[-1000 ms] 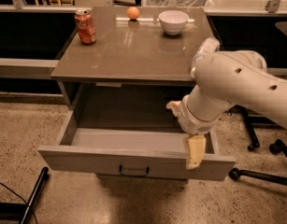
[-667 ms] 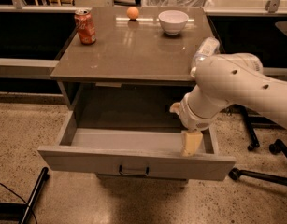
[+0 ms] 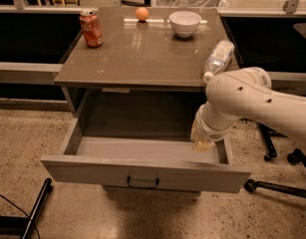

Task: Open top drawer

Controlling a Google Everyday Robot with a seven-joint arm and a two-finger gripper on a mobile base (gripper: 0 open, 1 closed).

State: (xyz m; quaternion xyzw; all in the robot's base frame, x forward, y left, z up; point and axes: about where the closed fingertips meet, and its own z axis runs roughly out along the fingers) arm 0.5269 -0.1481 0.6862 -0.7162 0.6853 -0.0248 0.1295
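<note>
The top drawer [image 3: 142,172] stands pulled out from under the grey-brown table top. Its flat front panel carries a small dark bar handle [image 3: 142,183], and its plain grey interior [image 3: 137,148] holds nothing. My gripper [image 3: 203,144] hangs from the white arm [image 3: 252,101] over the drawer's right inner corner, just behind the front panel. It is not touching the handle.
On the table top [image 3: 142,59] stand a red soda can [image 3: 91,28], an orange [image 3: 142,14] and a white bowl [image 3: 185,23]. A plastic bottle [image 3: 218,58] lies at the right edge. Chair castors [image 3: 272,156] are on the floor at right, and a black bar [image 3: 35,208] at lower left.
My gripper has moved down and drawn back from the drawer's front right edge. The arm has lowered, which uncovers the bottle on the table. The drawer has stayed open.
</note>
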